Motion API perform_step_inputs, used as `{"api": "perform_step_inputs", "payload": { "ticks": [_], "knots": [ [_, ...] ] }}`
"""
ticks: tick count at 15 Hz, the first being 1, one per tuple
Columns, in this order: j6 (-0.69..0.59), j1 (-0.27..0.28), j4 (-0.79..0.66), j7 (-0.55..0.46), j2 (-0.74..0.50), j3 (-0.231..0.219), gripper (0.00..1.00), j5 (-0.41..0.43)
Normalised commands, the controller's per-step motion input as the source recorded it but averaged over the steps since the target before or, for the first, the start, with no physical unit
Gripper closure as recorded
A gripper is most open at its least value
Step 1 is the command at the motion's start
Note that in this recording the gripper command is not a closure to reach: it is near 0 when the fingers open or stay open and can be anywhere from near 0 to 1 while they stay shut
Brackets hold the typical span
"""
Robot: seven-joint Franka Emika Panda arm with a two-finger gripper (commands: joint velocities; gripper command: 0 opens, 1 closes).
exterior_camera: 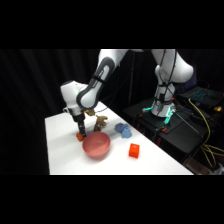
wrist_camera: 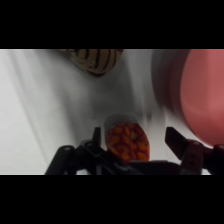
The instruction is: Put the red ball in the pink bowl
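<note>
One step of the job looks close at hand and the rest lies ahead: the gripper (exterior_camera: 80, 134) of the white arm is down at the white table (exterior_camera: 60, 150), its fingers set wide on either side of the red ball (wrist_camera: 128, 142), which sits on the tabletop between them in the wrist view, nearer one finger, with a plain gap to the other. Nothing has closed on the ball, so the grasp is, by the look of it, not yet made. In the side view the ball shows only as a small orange spot at the fingertips, just beside the near rim of the pink bowl (exterior_camera: 96, 145), on the side away from the arm's base. The bowl appears to hold nothing. What is left, judging from this: close on the ball, lift it clear of the rim, carry it the short way over the bowl and let go. Elsewhere on the table lie a red-orange cube (exterior_camera: 134, 150) on the bowl's far side, a blue object (exterior_camera: 122, 130) and a brown striped toy (exterior_camera: 101, 121), all apart from the ball.
</note>
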Motion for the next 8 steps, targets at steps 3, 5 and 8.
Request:
{"api": "perform_step_inputs", "payload": {
  "ticks": [3,5,8],
  "knots": [
    [0.24,-0.132,-0.15,-0.2,-0.07,0.129,1.0,0.189],
    [0.22,-0.077,-0.14,-0.16,-0.1,0.097,1.0,0.139],
    [0.18,-0.051,-0.15,-0.14,-0.12,0.075,1.0,0.107]
  ]
}}
